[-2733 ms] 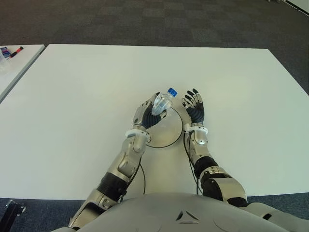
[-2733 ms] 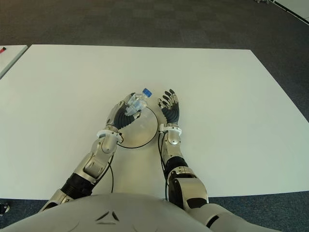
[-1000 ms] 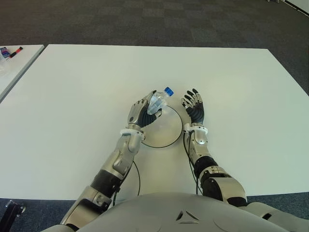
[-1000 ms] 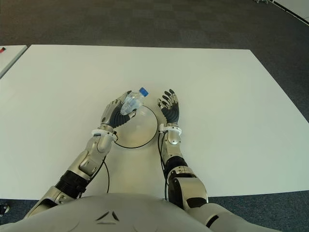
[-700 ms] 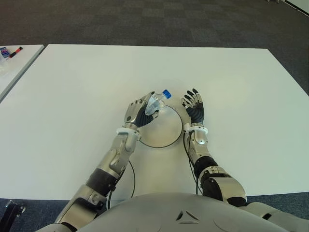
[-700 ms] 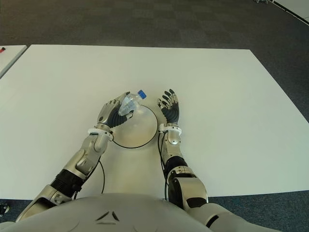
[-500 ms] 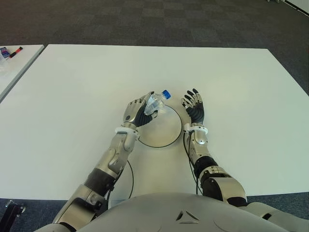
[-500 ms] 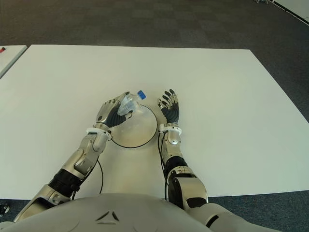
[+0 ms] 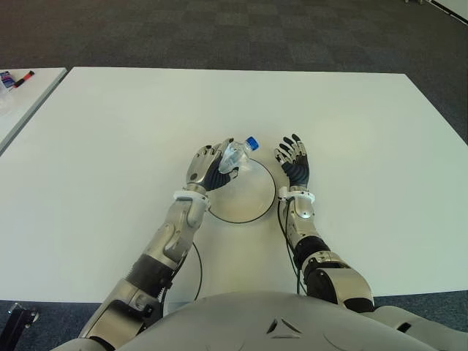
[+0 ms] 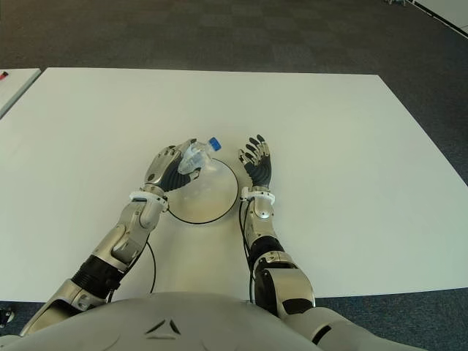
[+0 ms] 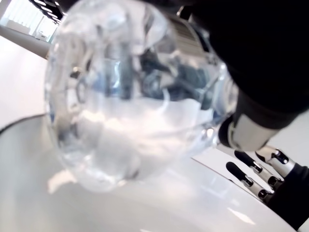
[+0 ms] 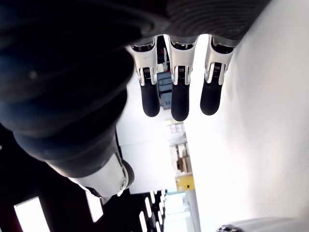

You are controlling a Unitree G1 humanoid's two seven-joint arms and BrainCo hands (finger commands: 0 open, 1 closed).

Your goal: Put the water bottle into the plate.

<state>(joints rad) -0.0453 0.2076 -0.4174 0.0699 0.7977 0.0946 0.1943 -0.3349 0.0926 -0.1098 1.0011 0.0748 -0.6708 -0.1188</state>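
I see a broad white rectangular table [image 9: 110, 146] carrying 1 round white plate with a dark rim [image 9: 248, 208].

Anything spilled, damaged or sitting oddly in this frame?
Nothing spilled or broken. The only off-axis thing is the water bottle: the left hand holds it tilted, blue cap pointing away from the robot, over the far-left rim of the plate. The right hand lies open beside the plate's right edge.

Clear water bottle [image 9: 232, 155] with blue cap [image 9: 251, 142]; white plate [image 9: 248, 199] rimmed in black; plain white table [image 9: 110, 139]; silver-and-black left robot hand [image 9: 205, 167] and right robot hand [image 9: 294, 161]; dark grey checkered carpet [image 9: 241, 29].
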